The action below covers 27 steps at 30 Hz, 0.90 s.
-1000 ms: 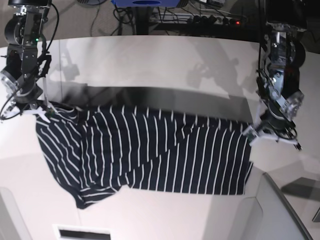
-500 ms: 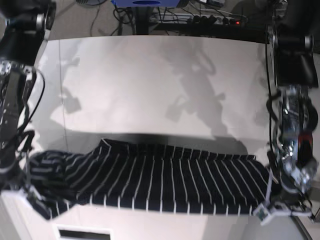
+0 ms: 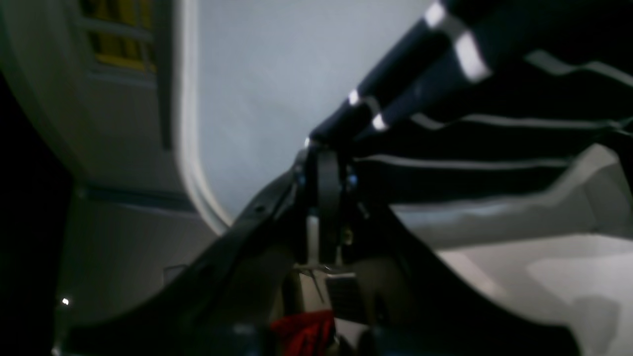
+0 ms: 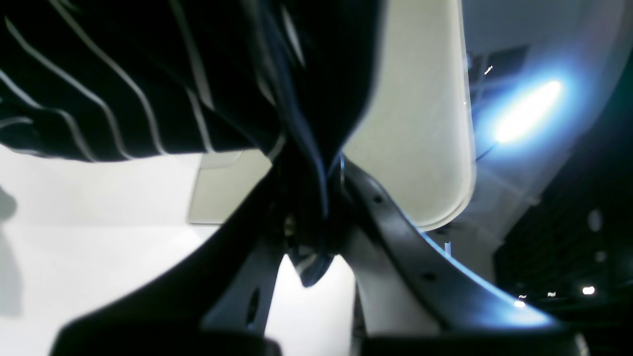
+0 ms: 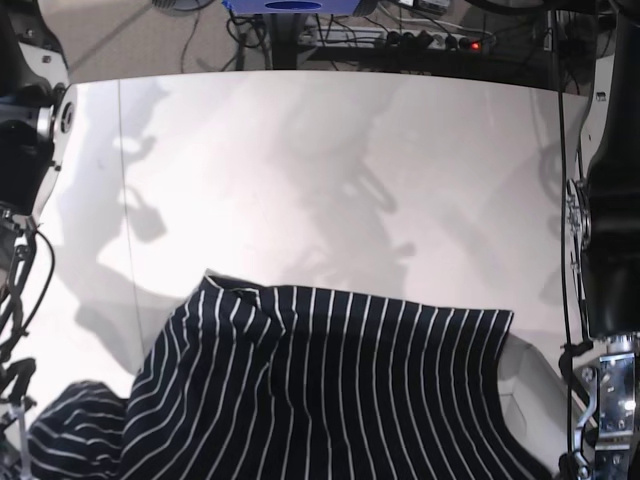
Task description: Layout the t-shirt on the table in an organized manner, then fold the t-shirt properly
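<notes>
**Two pinched corners, one shirt to spread evenly**

Two views show the grips close up. In the left wrist view the left gripper (image 3: 326, 163) has its jaws pressed together on a bunched edge of the t-shirt (image 3: 494, 138), and the cloth runs off toward 2 o'clock, taut, over the pale table (image 3: 257, 99). To lay it well, I judge this pinch must hold firm until the cloth rests flat.

In the right wrist view the right gripper (image 4: 309, 198) is likewise clamped on a gathered fold of the t-shirt (image 4: 123, 89), the fabric fanning out toward 10 o'clock. The gather looks thick, so the release should come low over the table to avoid a crumpled corner.

In the base view the t-shirt (image 5: 330, 380) lies across the table's near half, from 8 o'clock to 5 o'clock, its far hem resting on the table (image 5: 300, 170) and a bunched lump at 8 o'clock. Neither gripper shows in full here. Both arms would do best to draw apart evenly, so the lump opens out before folding.
</notes>
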{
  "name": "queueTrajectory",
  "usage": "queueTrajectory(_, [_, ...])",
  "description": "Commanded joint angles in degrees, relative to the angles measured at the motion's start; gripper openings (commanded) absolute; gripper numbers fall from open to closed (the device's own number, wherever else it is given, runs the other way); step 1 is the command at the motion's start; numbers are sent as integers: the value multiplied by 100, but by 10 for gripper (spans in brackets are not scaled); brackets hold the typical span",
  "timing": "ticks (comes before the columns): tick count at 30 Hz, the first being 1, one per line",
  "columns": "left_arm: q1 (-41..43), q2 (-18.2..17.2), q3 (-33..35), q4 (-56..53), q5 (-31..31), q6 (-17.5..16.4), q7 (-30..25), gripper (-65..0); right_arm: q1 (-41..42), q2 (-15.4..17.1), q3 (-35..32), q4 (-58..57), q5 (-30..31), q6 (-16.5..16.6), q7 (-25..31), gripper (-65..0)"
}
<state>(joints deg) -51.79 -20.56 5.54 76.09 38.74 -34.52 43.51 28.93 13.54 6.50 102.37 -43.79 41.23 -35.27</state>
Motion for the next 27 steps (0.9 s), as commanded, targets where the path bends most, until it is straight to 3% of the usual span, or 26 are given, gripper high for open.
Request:
queueTrajectory(1, [-320, -94, -49, 61, 201, 151, 93, -650, 294, 92, 5, 97, -170, -123, -65, -650])
queueTrajectory(11, [-1146, 56, -49, -370, 201, 151, 85, -650, 848, 110, 5, 89, -179, -123, -65, -650])
queueTrajectory(14, [-1357, 56, -49, -563, 201, 160, 76, -650, 971, 312, -4, 1, -179, -123, -65, -650])
queueTrajectory(19, [-1718, 73, -49, -985, 183, 644, -346, -650, 1331, 497, -22, -316, -179, -242, -65, -650])
queueTrajectory(27, [-2321, 390, -49, -1671, 192, 687, -557, -650, 1780, 567, -30, -448, -170, -268, -65, -650])
